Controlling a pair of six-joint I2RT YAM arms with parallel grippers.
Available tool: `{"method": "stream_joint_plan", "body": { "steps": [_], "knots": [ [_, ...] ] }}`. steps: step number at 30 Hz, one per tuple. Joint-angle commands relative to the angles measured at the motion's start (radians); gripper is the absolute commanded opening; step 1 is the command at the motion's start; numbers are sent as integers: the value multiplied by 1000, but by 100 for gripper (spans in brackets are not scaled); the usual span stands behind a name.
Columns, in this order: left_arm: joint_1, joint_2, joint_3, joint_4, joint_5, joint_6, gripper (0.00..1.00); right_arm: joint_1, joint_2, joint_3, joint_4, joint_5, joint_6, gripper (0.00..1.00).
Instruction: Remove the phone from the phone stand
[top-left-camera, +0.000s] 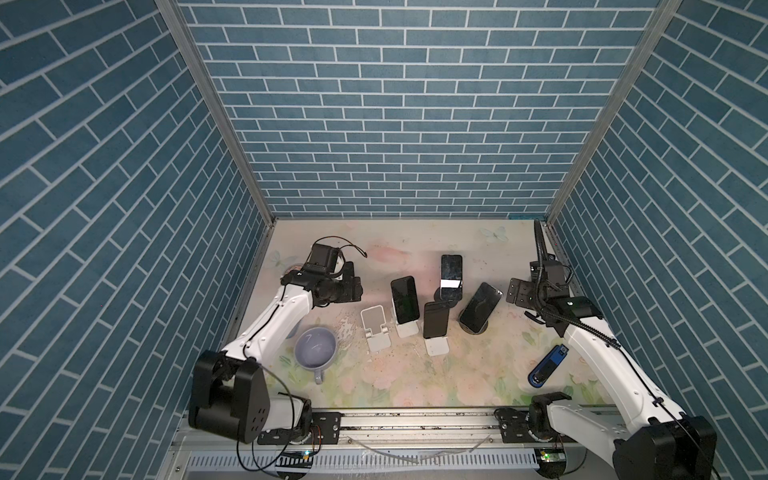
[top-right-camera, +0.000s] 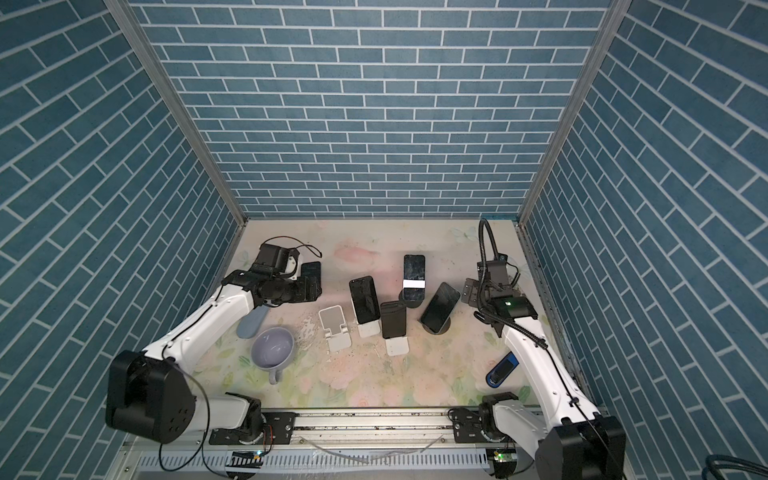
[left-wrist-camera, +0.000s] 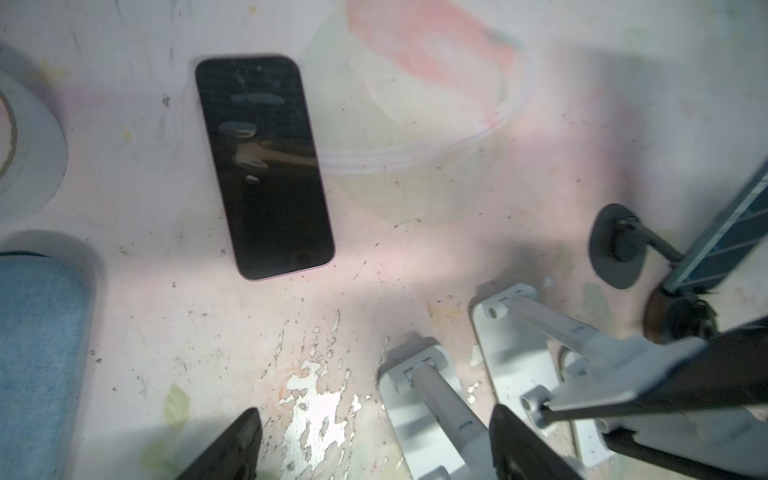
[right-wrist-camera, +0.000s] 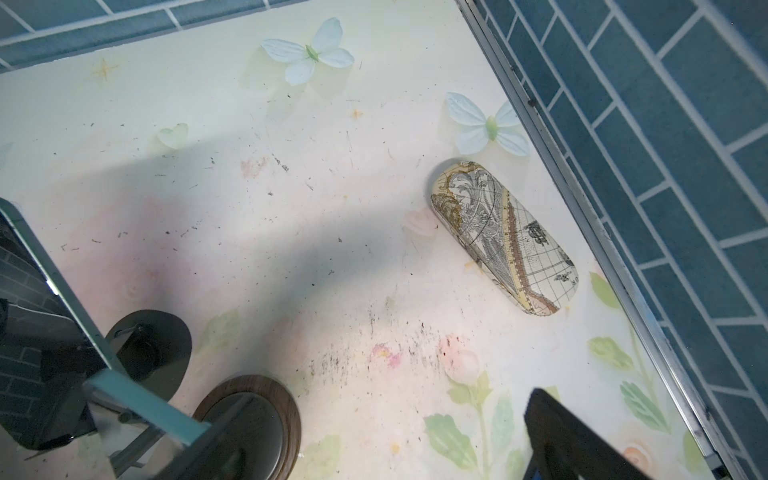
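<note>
The left gripper hangs empty with its jaws spread, at the left of the table in both top views. Just ahead of it the phone lies flat, screen up. To its lower right the white stand is empty. The right gripper, also spread, hovers at far right.

Dense phone stands centre; table bare only at front middle.
</note>
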Motion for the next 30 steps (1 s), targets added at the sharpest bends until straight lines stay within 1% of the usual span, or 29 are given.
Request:
{"method": "stream_joint_plan", "body": {
  "steps": [1,8,11,18,21,23,30],
  "knots": [
    [-3,-47,-60,56,95,37,87,-1,20,58,-20,-16,2,99],
    [-3,-72,-143,168,271,57,86,-1,38,87,-60,-10,-12,99],
    [-3,-69,-160,211,320,51,85,-1,35,93,-75,-3,-15,99],
    [-6,-50,-184,244,362,41,81,-1,30,86,-81,-1,-13,99],
    [-20,-53,-181,232,362,49,80,-1,34,85,-81,-4,-17,99],
    [-35,-54,-166,195,339,65,79,-1,39,86,-82,-4,-20,99],
    [-93,-48,-47,-38,150,135,79,-1,47,88,-78,-19,-29,99]
  ]
}}
